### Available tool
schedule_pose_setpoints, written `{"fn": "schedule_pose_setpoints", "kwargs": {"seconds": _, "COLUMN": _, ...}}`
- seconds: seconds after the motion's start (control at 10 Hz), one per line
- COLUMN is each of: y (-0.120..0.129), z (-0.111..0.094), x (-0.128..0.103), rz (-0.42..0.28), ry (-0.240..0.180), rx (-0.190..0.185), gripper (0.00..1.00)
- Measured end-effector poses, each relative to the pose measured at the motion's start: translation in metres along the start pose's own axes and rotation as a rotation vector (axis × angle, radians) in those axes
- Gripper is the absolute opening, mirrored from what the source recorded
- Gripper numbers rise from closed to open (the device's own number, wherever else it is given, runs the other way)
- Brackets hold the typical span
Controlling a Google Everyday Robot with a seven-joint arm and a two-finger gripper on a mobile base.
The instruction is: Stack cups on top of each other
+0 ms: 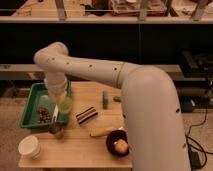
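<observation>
Nearest, at the front left corner of the wooden counter (pixel 75 156), stands the cream-white ribbed cup (pixel 30 146), upright with its mouth up and apart from everything else. Along the front edge to the right sits a dark brown bowl (pixel 117 145) with a pale round thing inside it. Behind the cream cup, just outside the front right corner of the green tray (pixel 30 102), the small greyish cup (pixel 57 131) stands upright on the counter. A yellow elongated thing (pixel 102 131) lies between it and the bowl, and a dark striped block (pixel 86 115) lies a little farther back. The tray holds a small heap of dark reddish bits.

The hand (pixel 62 104) hangs over the tray's right rim, pointing straight down, almost directly above the greyish cup but clear of it. It is closed around the lime-green cup (pixel 66 106), which is held off the counter at its tip. Farther back stands a grey-green block (pixel 105 99).

The white arm (pixel 100 75) rises from the lower right and arches across the middle of the counter. It bends at a rounded elbow at the upper left and drops vertically to the hand. Beyond it are dark shelves.
</observation>
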Motion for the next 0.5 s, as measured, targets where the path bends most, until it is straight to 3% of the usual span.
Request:
{"fn": "schedule_pose_setpoints", "kwargs": {"seconds": 0.2, "y": -0.014, "z": 0.006, "x": -0.068, "rz": -0.095, "ry": 0.009, "rx": -0.025, "gripper": 0.00}}
{"fn": "schedule_pose_setpoints", "kwargs": {"seconds": 0.5, "y": -0.033, "z": 0.021, "x": -0.128, "rz": -0.178, "ry": 0.015, "rx": -0.064, "gripper": 0.00}}
